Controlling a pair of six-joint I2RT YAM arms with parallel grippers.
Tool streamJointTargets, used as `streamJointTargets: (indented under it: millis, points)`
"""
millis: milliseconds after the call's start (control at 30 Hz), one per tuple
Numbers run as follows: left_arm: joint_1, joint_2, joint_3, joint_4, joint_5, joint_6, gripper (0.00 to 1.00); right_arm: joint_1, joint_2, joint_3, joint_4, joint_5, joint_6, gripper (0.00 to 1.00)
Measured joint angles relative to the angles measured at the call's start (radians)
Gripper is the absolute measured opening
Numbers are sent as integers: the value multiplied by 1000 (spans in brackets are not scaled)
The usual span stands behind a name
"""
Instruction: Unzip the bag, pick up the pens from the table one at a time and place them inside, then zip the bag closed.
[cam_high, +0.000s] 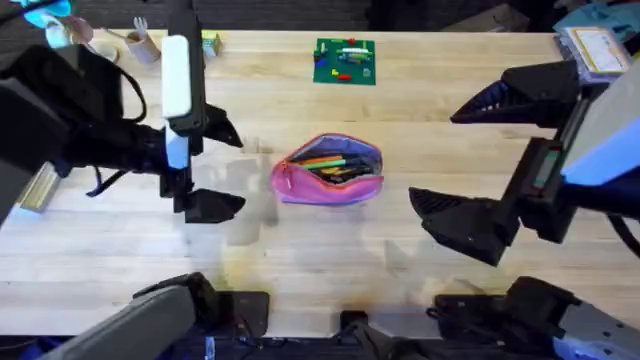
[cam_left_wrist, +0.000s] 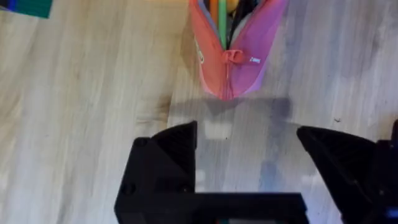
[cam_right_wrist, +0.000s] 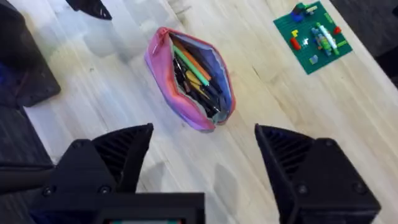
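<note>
The pink bag (cam_high: 328, 170) lies unzipped in the middle of the table (cam_high: 330, 270), its mouth gaping upward. Several pens (cam_high: 336, 164) rest inside it, among them a light green one (cam_right_wrist: 189, 65), an orange one and black ones. My left gripper (cam_high: 221, 170) hovers open just left of the bag's zipper end, with nothing between its fingers. In the left wrist view the bag (cam_left_wrist: 235, 59) sits just beyond the left gripper (cam_left_wrist: 249, 146), and its zipper pull (cam_left_wrist: 233, 55) is at the near tip. My right gripper (cam_high: 436, 156) is open and empty to the right of the bag (cam_right_wrist: 193, 84).
A green board with small coloured bricks (cam_high: 345, 60) lies behind the bag at the table's far edge. A wooden utensil and tan cup (cam_high: 140, 45) stand at the back left. Boxes and papers (cam_high: 595, 45) sit at the back right corner.
</note>
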Motion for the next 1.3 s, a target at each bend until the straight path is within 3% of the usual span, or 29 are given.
streamJointTargets:
  millis: [600, 833, 1033, 1300]
  points:
    - [0, 264, -6, -23, 112, 149, 993, 0, 0, 0, 21, -42, 215, 998]
    - [0, 280, -6, -23, 119, 161, 994, 0, 23, 0, 44, -108, 369, 998]
    - [0, 280, -6, -23, 119, 165, 993, 5, 159, 0, 49, -220, 500, 998]
    - [0, 280, -6, -23, 119, 165, 993, 93, 223, 0, 102, -241, 565, 998]
